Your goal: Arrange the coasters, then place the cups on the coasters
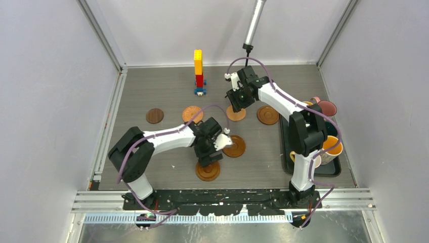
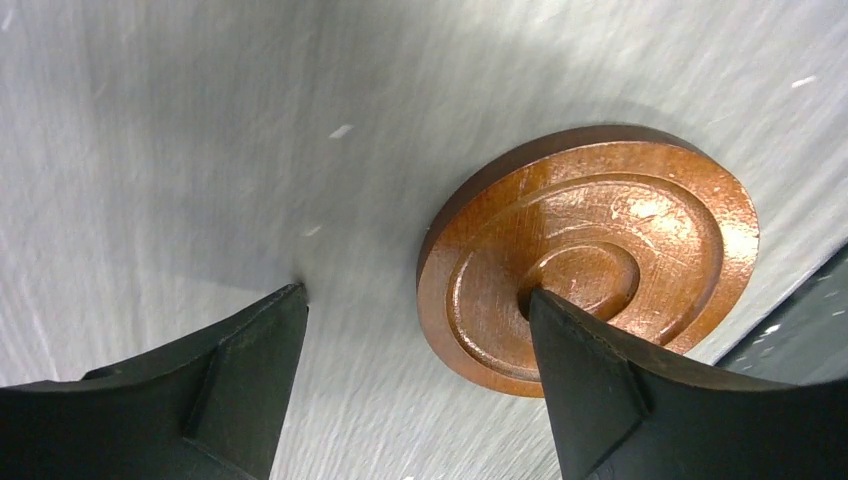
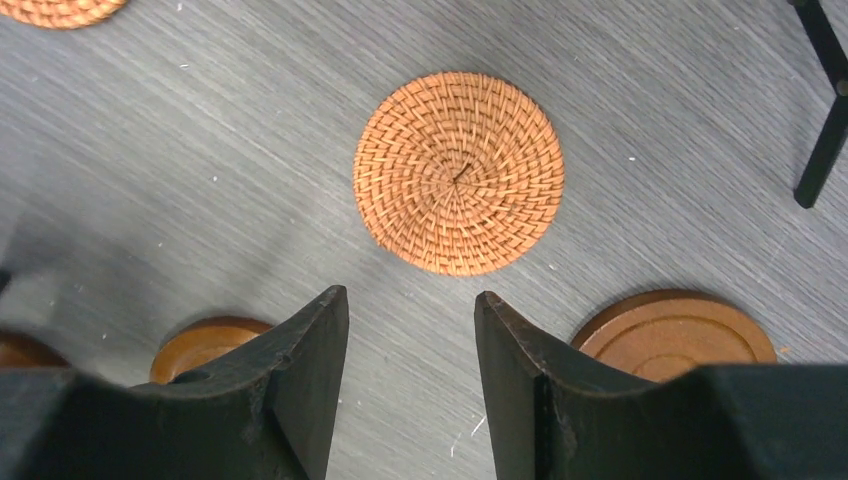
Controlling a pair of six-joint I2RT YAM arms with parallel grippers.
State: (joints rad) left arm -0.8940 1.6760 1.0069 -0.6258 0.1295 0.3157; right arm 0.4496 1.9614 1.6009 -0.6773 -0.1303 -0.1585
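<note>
Several round coasters lie on the grey table: a dark one (image 1: 155,116), a woven orange one (image 1: 192,113), a second woven one (image 1: 236,115) (image 3: 458,172), and ringed brown ones (image 1: 267,115), (image 1: 234,146), (image 1: 208,171). My left gripper (image 1: 208,160) (image 2: 415,292) is open just above the nearest ringed coaster (image 2: 600,250). One fingertip (image 2: 560,330) is over its centre and the other is over bare table. My right gripper (image 1: 236,105) (image 3: 412,293) is open and holds nothing, just short of the woven coaster. The cups stand in the tray at the right, among them a pink one (image 1: 327,107) and an orange-inside one (image 1: 332,146).
A black rectangular tray (image 1: 334,171) holds the cups by the right wall. A yellow, red and blue brick tower (image 1: 198,71) stands at the back centre. A black stand's legs (image 3: 825,140) are near the back. Ringed coasters (image 3: 672,335), (image 3: 205,345) flank my right fingers.
</note>
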